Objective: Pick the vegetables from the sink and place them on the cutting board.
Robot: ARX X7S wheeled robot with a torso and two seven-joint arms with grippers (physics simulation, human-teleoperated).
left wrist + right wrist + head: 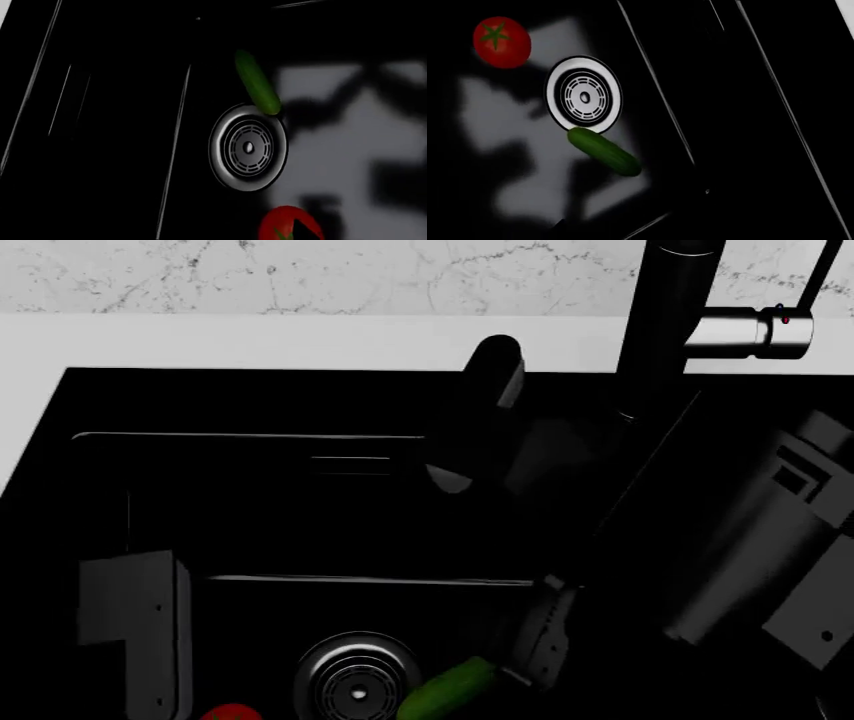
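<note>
Nothing has been moved out yet. Both vegetables lie on the floor of the sink [267, 400], in the basin nearest the robot. The cucumber [604, 151] rests with one end touching the rim of the round drain [584, 96]. The tomato [502, 41] sits on the other side of the drain, a little apart from it, with its green stem facing up. The cutting board cannot be seen in any view, so both pickups and both placings are judged to be left.

The left tool cannot be made out for sure in the head view — a pale block is seen near the tomato, but its jaws are not shown. The right tool [534, 640] is still above the vegetables. It cannot be told how wide it is open, but the cucumber is not touched yet. A dark fingertip is seen in the left wrist view, covering part of the tomato.

The tall black faucet [661, 330] with its steel lever [741, 330] stands close to the right arm — it could be bumped when that arm is lifted. The basin walls must be cleared too.
</note>
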